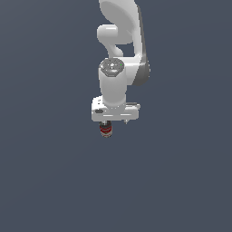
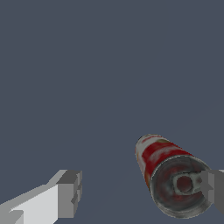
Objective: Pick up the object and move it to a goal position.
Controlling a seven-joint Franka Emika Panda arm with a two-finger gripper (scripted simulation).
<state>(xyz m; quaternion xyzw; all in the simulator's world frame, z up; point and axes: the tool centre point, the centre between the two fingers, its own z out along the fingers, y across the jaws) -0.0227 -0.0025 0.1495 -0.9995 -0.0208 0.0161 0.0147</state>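
Item: can (image 2: 168, 175), red-and-white, located beside one finger (image 2: 214, 187) of the gripper (image 1: 116, 121), whose jaws are spread wide and nothing clasped; grasp, lift and transfer to goal judged outstanding.

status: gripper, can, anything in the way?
Gripper open, fingers wide apart. Can beside one finger, off-centre, not clamped. Nothing else in view.

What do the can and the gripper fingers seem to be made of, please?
The can looks like metal: its end is dull grey with a worn sheen and a darker rim, and a glossy red and white label wraps its side. The gripper's fingers look like matte white plastic or painted metal, and their grey pads may be rubber; the render leaves that open.
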